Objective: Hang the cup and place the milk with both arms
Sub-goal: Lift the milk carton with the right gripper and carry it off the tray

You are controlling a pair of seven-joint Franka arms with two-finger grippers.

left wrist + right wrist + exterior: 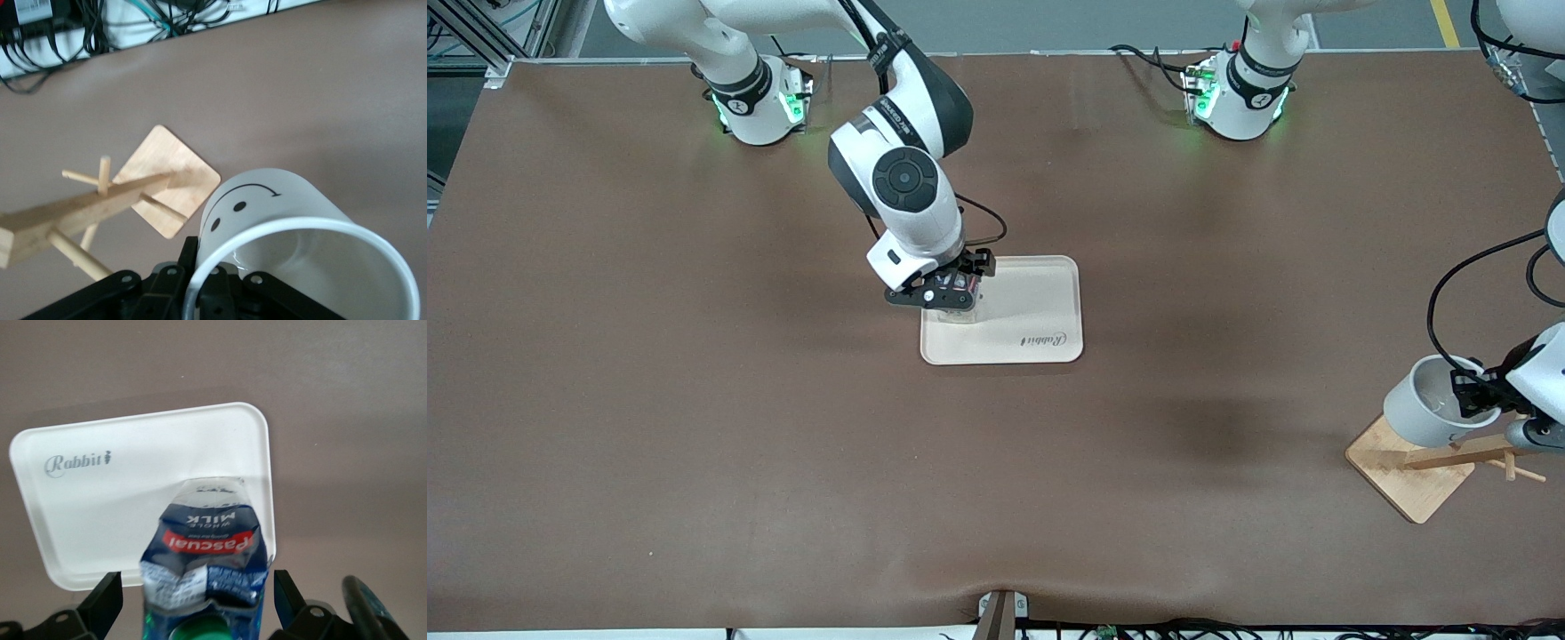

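Milk (203, 560) stands on the tray (1040, 302) edge between the right gripper's (951, 298) spread fingers, so lift straight up while your left gripper (1476, 396), clamped on the cup (1427, 400), lines its handle with the rack (1449, 458) peg.

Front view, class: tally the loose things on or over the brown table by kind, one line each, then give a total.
Trays: 1, the tray.
Milk cartons: 1, the milk, standing on the tray between the open fingers of the right tool.
Cups: 1, the cup, held by the shut left tool over the rack.
Wooden racks: 1, the rack.
Total: 4
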